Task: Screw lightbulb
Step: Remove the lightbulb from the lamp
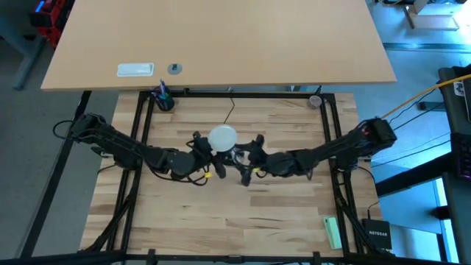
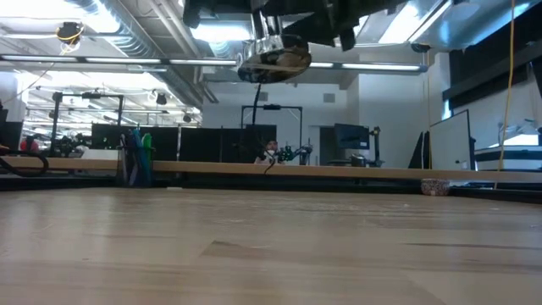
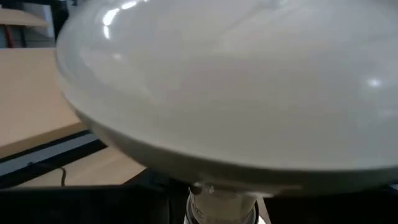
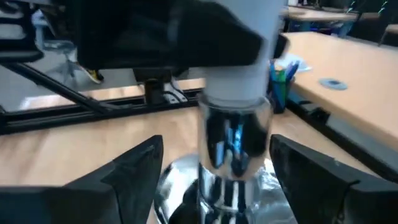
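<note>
The lightbulb (image 1: 223,137) hangs high over the middle of the table, its white dome (image 3: 236,81) up. Its lower end sits in the round silver socket (image 4: 235,143), which shows from below in the low view (image 2: 273,63), clear of the table. The socket's thin black cord (image 2: 254,114) hangs down from it. My left gripper (image 1: 206,152) comes in from the left and is shut on the bulb. My right gripper (image 4: 214,168) comes in from the right and is open. Its fingers stand on either side of the socket's barrel; I cannot tell whether one touches it. My left gripper holds the lightbulb by its white neck (image 4: 249,56), just under the dome, reaching in level from the table's left. Its dark body hides the fingertips. The bulb stands upright and lifted clear, with the socket hanging on its lower end.
A dark cup of pens (image 1: 163,99) stands at the table's far left and a small round thing (image 1: 315,101) at the far right. A green object (image 1: 333,232) lies near the front right corner. The second table behind bears a white box (image 1: 136,70).
</note>
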`<state>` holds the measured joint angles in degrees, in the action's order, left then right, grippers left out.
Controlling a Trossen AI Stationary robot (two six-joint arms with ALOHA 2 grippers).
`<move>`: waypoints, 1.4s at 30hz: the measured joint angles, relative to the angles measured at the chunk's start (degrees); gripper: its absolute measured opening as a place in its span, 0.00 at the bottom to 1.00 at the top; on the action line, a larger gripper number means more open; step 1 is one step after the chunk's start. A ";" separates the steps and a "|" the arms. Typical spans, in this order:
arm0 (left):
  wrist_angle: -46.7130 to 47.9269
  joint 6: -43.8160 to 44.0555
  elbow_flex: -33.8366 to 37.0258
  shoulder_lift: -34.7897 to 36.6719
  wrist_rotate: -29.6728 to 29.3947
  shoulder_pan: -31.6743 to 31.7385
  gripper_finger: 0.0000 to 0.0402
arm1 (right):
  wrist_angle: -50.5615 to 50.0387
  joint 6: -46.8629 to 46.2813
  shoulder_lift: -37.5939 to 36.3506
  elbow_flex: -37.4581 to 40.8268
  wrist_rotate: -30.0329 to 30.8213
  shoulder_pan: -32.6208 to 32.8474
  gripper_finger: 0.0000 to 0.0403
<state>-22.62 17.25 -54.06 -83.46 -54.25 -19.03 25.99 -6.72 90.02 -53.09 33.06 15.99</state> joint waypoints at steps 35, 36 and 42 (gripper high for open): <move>-6.97 -16.00 -0.19 0.11 50.60 -0.78 0.35 | -7.71 1.11 -1.74 -6.02 -59.15 -3.76 0.40; -6.56 -16.01 -0.15 0.09 50.61 -0.78 0.35 | -8.08 1.03 -1.73 -6.02 -57.91 -3.67 0.40; -4.54 -15.59 -0.09 0.13 45.99 -0.83 0.35 | -16.69 0.84 -3.44 -7.29 -53.58 -3.94 0.59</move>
<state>-27.16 1.66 -54.15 -83.33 -8.25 -19.86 9.30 -5.88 86.58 -60.38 -20.53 12.05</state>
